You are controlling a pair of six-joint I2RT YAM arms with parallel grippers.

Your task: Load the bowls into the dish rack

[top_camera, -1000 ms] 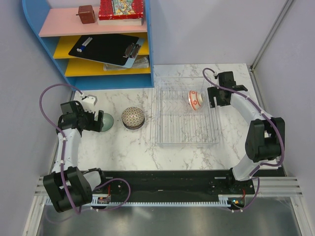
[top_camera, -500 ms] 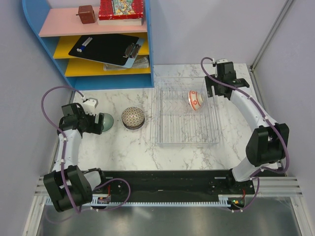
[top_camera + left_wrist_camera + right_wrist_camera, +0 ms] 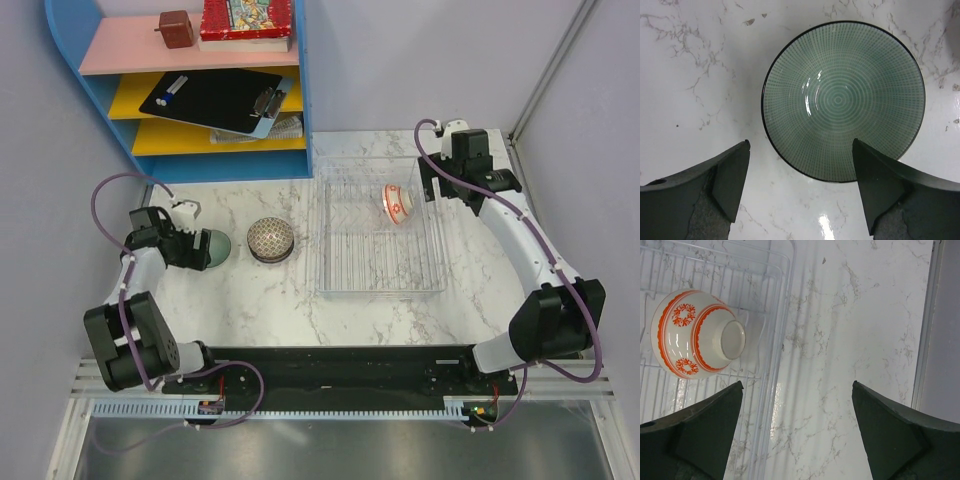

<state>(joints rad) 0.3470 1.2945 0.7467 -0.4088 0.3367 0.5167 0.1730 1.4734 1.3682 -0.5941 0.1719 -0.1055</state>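
A pale green bowl [image 3: 842, 100] stands upright on the marble table at the left [image 3: 213, 247]. My left gripper [image 3: 800, 187] is open and empty just behind its near rim; in the top view it sits at the bowl's left [image 3: 185, 247]. A grey-brown mesh bowl [image 3: 270, 240] stands upright beside it. The clear dish rack [image 3: 380, 228] holds a white bowl with red marks [image 3: 695, 340] on its side at the back right [image 3: 397, 203]. My right gripper [image 3: 797, 435] is open and empty over the table just right of the rack's edge [image 3: 777, 365].
A blue shelf unit [image 3: 190, 85] with a clipboard, books and a brown box stands at the back left. A grey wall post [image 3: 940, 325] runs along the table's right edge. Bare marble lies between the bowls and the arm bases.
My right gripper has risen beside the rack. My left gripper has stayed at the green bowl, its arm shifting slightly.
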